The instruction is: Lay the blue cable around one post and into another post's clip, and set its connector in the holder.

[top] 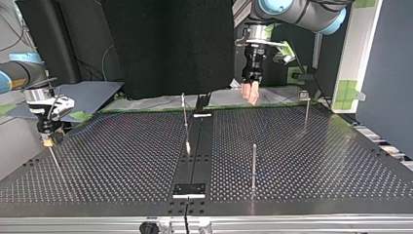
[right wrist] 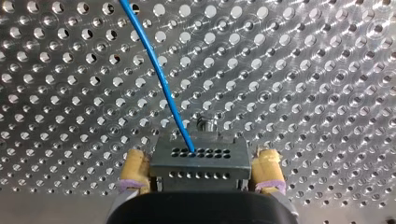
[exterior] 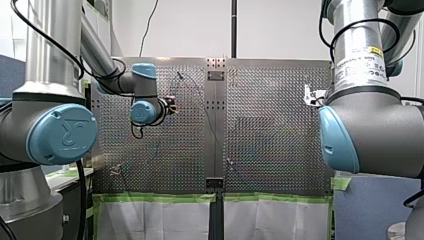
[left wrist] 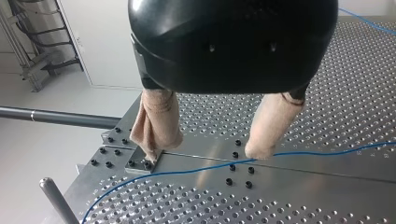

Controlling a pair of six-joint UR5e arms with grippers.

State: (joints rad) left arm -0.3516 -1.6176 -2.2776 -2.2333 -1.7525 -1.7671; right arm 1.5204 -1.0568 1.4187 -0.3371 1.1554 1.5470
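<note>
At the top view's left, my right gripper (top: 47, 140) pinches the connector (right wrist: 200, 159) | my left gripper (left wrist: 205, 150) spread above slack blue cable (left wrist: 187, 171) | risk imo: slack snags a post (top: 253, 163), twists connector.

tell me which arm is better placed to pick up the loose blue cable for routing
Left, probably: my left end effector hangs open right over the blue cable. My right end effector sits at the grey block at the cable's end.

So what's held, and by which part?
My right gripper holds the grey block at the blue cable's end, pads on its two sides. My left gripper holds nothing.
</note>
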